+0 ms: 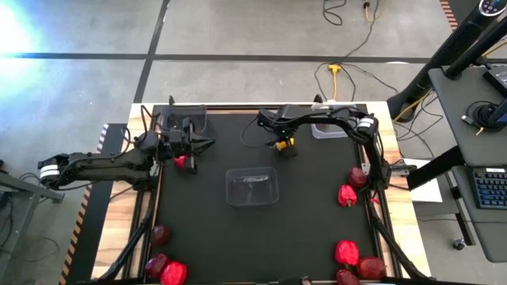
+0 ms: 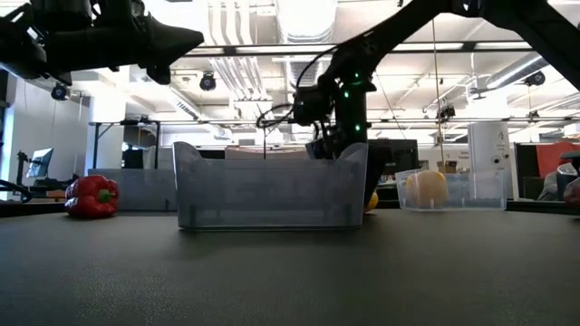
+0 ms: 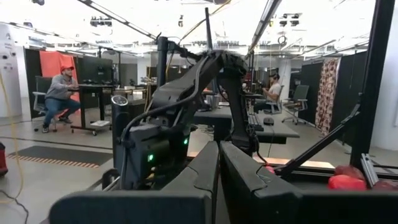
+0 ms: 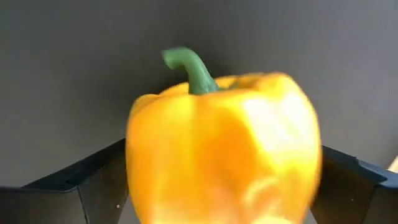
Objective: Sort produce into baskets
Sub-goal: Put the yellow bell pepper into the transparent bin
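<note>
My right gripper (image 1: 281, 145) is over the far middle of the table, with a yellow bell pepper (image 4: 217, 143) between its fingers. My left gripper (image 1: 203, 143) is shut and empty, raised above a red bell pepper (image 1: 182, 161) that rests on the mat. A clear basket (image 1: 252, 187) stands at the table's centre. A dark basket (image 1: 187, 120) stands at the far left. Another clear basket (image 2: 453, 190) at the far right holds a second yellow pepper (image 2: 426, 189). My right gripper has the yellow pepper's two opposite sides (image 4: 134, 174) between its two fingers, one finger (image 4: 99, 186) on each side, stem end away from the wrist. The fingers come from above. In the low view the pepper's underside (image 2: 372, 201) shows at table height behind the centre basket.
Red peppers and maroon fruits lie at the near left corner (image 1: 161, 235), along the right edge (image 1: 346, 195) and at the near right corner (image 1: 346, 252). Bare mat lies around the centre basket.
</note>
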`<state>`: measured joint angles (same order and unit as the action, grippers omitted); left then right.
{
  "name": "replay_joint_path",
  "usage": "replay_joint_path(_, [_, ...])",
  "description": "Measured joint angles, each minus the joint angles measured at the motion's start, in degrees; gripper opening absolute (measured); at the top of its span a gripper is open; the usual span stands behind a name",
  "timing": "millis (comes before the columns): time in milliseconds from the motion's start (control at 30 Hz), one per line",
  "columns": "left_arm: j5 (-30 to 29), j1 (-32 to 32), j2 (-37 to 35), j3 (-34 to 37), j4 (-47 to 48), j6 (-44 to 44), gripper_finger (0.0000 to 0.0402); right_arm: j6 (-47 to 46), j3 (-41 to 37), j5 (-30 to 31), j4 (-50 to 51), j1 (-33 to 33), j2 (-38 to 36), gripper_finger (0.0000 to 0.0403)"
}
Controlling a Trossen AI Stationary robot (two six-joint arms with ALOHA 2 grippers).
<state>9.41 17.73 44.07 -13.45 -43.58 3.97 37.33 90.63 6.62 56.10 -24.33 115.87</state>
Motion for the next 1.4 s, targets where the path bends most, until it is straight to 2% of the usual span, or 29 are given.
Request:
replay_joint_path(133, [0.0, -0.01, -0.24, 0.0, -0.15, 0.0, 0.0, -5.35, -0.26, 1.01, -0.17, -0.27, -0.23, 0.0372])
replay_joint_path(300, [0.04, -0.02, -0.55, 0.0, -0.23, 0.0, 0.0, -7.76, -0.26, 0.24, -1.48, -0.19, -2.94, 0.031])
replay_joint_path(333, [0.05, -0.02, -0.57, 0.0, -0.16, 0.0, 0.0, -8.55, -0.26, 0.25, -1.59, -0.19, -4.0, 0.031])
replay_joint_path(433, [0.09, -0.02, -0.57, 0.0, 0.11, 0.0, 0.0, -13.9, -2.13, 0.58, -3.31, -0.45, -8.78, 0.031])
replay_joint_path(533, [0.11, -0.02, -0.59, 0.0, 0.46, -0.03, 0.0, -22.31, -8.04, 2.45, -7.92, -0.95, -17.05, 0.031])
replay_joint_path(633, [0.11, -0.02, -0.65, 0.0, 0.34, -0.49, 0.0, -32.13, -18.36, 11.96, -12.71, -0.56, -28.18, 0.031])
replay_joint_path(733, [0.11, -0.02, -0.6, 0.0, -0.31, -2.02, 0.0, -46.38, -30.16, 27.47, -16.07, 1.15, -39.81, 0.031])
replay_joint_path(800, [-0.13, -0.02, -0.45, 0.0, -1.42, -4.14, 0.0, -60.34, -37.33, 38.48, -15.78, 2.59, -46.47, 0.031])
replay_joint_path(833, [-0.69, -0.02, -0.46, 0.0, -1.66, -4.92, 0.0, -67.34, -40.45, 41.97, -15.76, 2.85, -49.07, 0.031])
replay_joint_path(900, [-1.19, -0.02, -0.26, 0.0, -1.7, -5.38, 0.0, -76.77, -45.36, 42.87, -16.15, 2.07, -52.44, 0.031])
replay_joint_path(1000, [-1.27, -0.02, 0.14, 0.0, -1.57, -5.4, 0.0, -87.48, -50.15, 44.06, -15.91, -0.33, -53.19, 0.031])
replay_joint_path(1100, [-1.27, -0.02, 0.15, 0.0, -1.69, -5.13, 0.0, -99.79, -53.65, 48.38, -16.25, -2.76, -52.16, 0.031])
replay_joint_path(1200, [-1.08, -0.02, 0.07, 0.0, -1.86, -4.64, 0.0, -107.01, -55.5, 51.88, -16.45, -4.57, -50.48, 0.031])
replay_joint_path(1267, [-0.97, -0.02, -0.03, 0.0, -1.86, -4.13, 0.0, -107.95, -55.82, 51.9, -18.38, -5.93, -49.09, 0.031])
replay_joint_path(1400, [-0.94, -0.02, -0.16, 0.0, -1.89, -3.09, 0.0, -100.71, -55.86, 50.86, -25.74, -8.39, -45.55, 0.032])
